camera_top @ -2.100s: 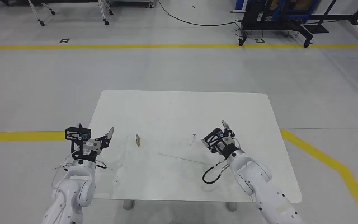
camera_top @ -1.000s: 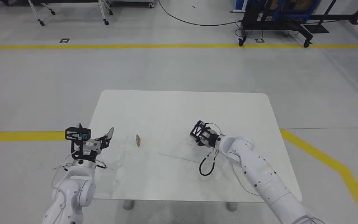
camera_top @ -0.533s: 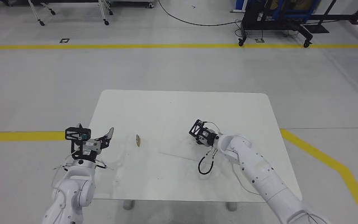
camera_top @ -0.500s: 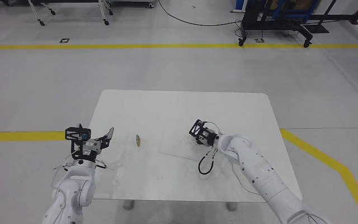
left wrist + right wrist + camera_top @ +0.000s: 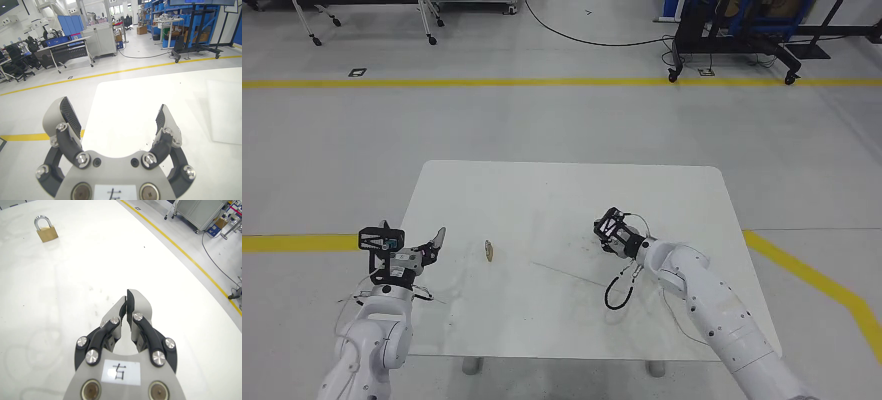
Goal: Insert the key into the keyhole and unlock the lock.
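Observation:
A brass padlock (image 5: pixel 488 251) with a steel shackle lies on the white table (image 5: pixel 562 190), left of centre; in the right wrist view the padlock (image 5: pixel 46 232) sits well ahead of the fingers. My right gripper (image 5: pixel 602 228) (image 5: pixel 126 294) is low over the table's middle, shut, pads pressed together. The key does not show on the table where it lay earlier, and I take it to be hidden between the pads. My left gripper (image 5: pixel 414 236) (image 5: pixel 115 111) stands open by the table's left edge, with nothing between its fingers.
A black cable (image 5: pixel 620 290) loops from the right arm over the table. Faint scuffs mark the surface ahead of the right gripper. Bare table lies between the padlock and the right gripper. Yellow floor lines run beyond the table's edges.
The right gripper swung left to the key's spot, shut there, and has now drawn back slightly to the right. The padlock and the left arm have not moved.

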You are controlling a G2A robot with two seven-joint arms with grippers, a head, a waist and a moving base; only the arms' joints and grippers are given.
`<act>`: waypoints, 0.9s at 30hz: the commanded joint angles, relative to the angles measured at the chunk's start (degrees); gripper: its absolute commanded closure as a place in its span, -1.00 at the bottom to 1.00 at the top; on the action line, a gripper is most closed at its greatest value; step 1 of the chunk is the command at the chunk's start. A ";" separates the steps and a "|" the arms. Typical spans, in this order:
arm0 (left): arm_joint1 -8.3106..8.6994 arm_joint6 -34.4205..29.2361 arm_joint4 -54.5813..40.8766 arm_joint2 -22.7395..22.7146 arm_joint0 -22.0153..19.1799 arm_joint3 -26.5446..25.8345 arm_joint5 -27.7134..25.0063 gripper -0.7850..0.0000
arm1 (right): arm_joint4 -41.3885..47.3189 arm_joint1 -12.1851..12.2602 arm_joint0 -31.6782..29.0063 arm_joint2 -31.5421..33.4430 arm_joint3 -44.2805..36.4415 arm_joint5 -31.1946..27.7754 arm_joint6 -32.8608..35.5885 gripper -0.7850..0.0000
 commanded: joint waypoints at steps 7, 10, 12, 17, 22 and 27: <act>0.00 0.00 0.00 0.00 0.00 0.00 0.00 -1.00 | -0.26 0.14 -0.76 0.51 0.00 1.72 0.95 1.00; 0.00 0.00 0.00 0.00 0.00 0.00 0.00 -1.00 | -0.26 0.14 -0.76 0.51 0.00 1.72 0.95 1.00; 0.00 0.00 0.00 0.00 0.00 0.00 0.00 -1.00 | -0.26 0.14 -0.76 0.51 0.00 1.72 0.95 1.00; 0.00 0.00 0.00 0.00 0.00 0.00 0.00 -1.00 | -0.26 0.14 -0.76 0.51 0.00 1.72 0.95 1.00; 0.00 0.00 0.00 0.00 0.00 0.00 0.00 -1.00 | -0.26 0.14 -0.76 0.51 0.00 1.72 0.95 1.00; 0.00 0.00 0.00 0.00 0.00 0.00 0.00 -1.00 | 0.76 0.04 -1.09 0.26 -0.35 1.45 -0.64 1.00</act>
